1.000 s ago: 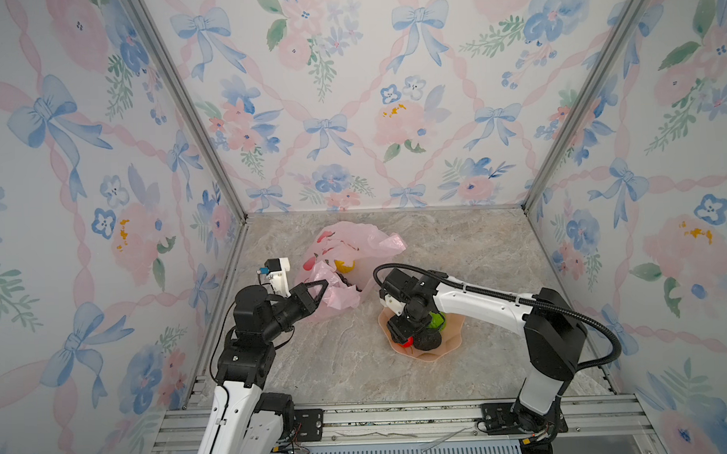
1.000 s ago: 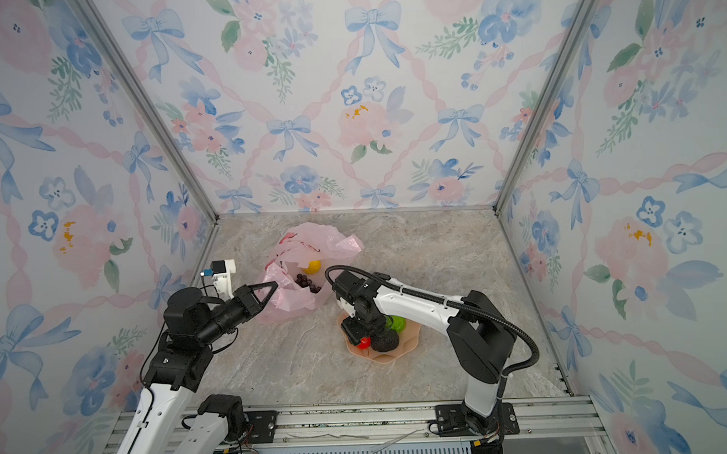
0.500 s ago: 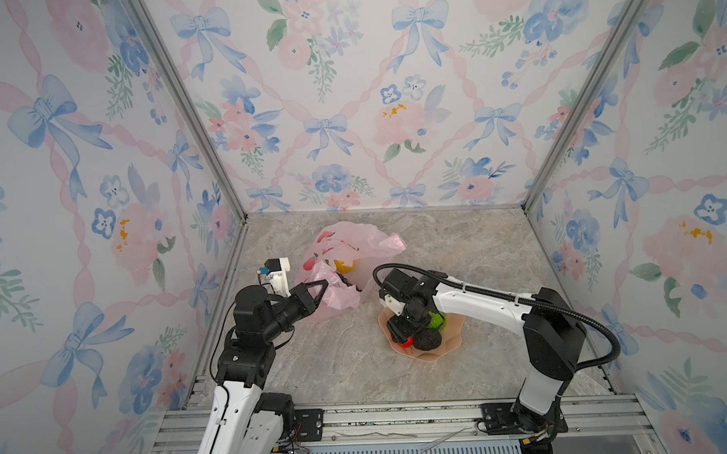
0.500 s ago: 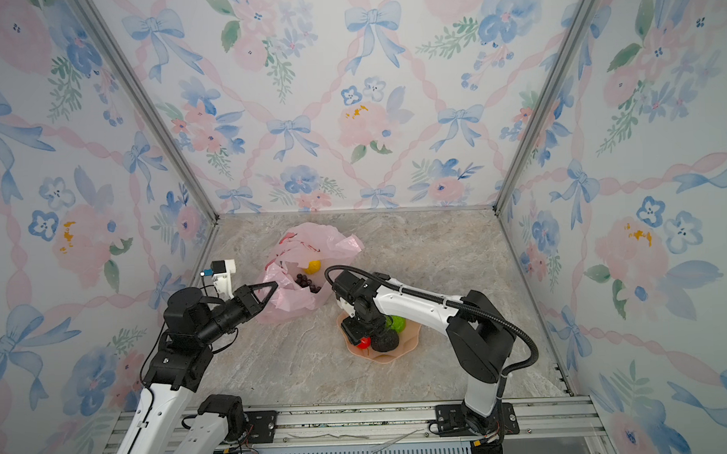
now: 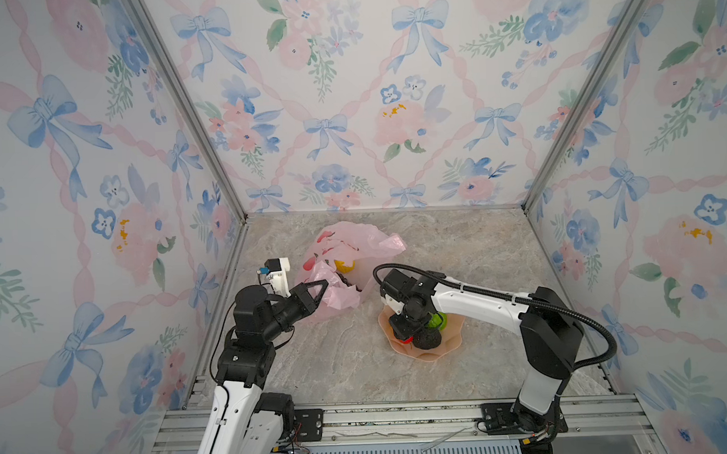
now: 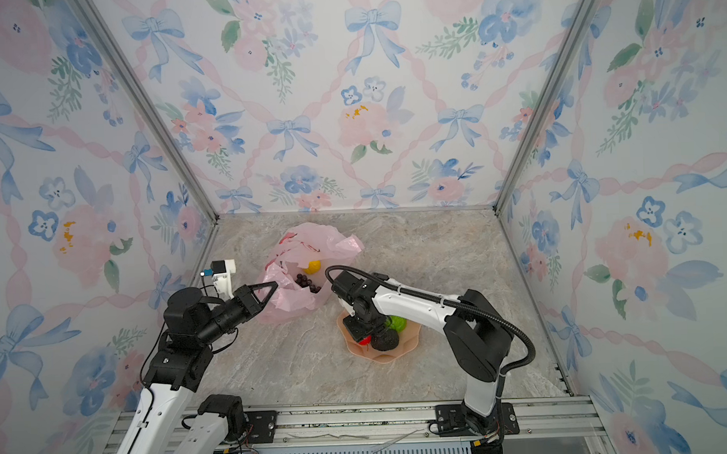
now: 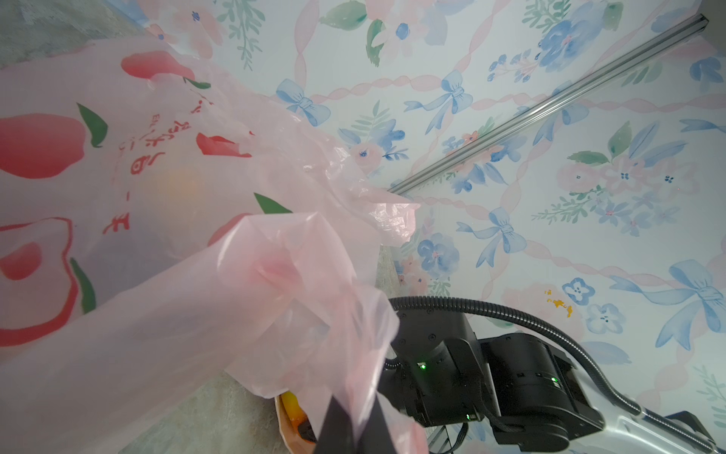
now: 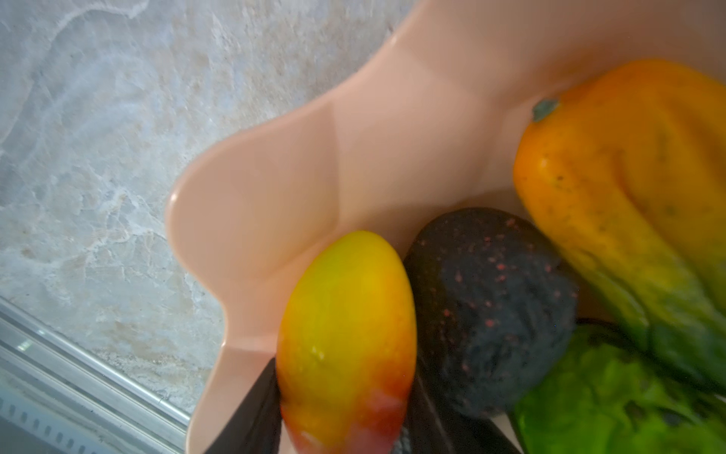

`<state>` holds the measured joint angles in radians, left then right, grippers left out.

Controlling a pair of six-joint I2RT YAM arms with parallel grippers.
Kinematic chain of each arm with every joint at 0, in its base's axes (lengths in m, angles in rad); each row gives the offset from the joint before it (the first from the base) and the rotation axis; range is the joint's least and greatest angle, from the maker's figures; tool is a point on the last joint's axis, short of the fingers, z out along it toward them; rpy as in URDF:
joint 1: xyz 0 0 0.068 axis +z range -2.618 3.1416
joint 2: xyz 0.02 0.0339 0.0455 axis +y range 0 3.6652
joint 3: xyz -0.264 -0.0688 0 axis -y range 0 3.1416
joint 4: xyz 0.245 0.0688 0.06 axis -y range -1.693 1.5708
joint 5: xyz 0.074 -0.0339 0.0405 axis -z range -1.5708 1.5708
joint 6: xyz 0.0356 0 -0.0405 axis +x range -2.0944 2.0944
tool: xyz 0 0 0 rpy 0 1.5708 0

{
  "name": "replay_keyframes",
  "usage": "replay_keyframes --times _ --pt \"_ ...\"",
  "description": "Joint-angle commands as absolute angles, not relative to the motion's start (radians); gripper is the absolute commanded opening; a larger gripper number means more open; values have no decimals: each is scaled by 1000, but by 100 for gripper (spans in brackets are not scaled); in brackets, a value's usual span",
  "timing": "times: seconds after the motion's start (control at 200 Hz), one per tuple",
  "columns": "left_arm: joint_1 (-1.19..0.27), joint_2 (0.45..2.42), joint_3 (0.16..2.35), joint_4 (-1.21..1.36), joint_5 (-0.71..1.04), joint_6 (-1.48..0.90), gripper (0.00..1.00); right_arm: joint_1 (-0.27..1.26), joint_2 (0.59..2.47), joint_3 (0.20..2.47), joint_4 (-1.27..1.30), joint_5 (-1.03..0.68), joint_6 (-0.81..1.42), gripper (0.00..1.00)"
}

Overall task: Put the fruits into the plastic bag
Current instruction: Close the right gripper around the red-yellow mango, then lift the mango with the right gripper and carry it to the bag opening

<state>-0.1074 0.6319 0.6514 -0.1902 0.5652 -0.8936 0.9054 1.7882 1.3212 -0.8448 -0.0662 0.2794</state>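
Pinching crinkly pink plastic bag (image 5: 346, 245) in left fingers (image 7: 336, 428), right fingers (image 8: 251, 412) clamped on red-yellow mango (image 8: 345, 334), black avocado (image 8: 487, 314) touching, inside peach bowl (image 8: 275, 188).

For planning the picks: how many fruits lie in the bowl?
5 visible: mango in the right end effector, two avocados beside it, papaya and green fruit past the avocados; others may be hidden.

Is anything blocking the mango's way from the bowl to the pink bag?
Nothing visible. The right hand grips the mango in the bowl; only bare table lies between the bowl and the plastic bag, whose mouth the left hand holds open.
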Motion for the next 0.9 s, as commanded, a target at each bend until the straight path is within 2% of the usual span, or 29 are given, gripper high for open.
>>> replay_keyframes --times 0.0,0.45,0.895 --pt "-99 635 673 -199 568 -884 0 911 1713 1315 -851 -37 292 45" --pt "-100 640 678 -199 570 -884 0 871 1535 1305 -885 -116 322 44" --pt "-100 636 683 -198 576 -888 0 723 1315 1323 -799 -358 435 45"
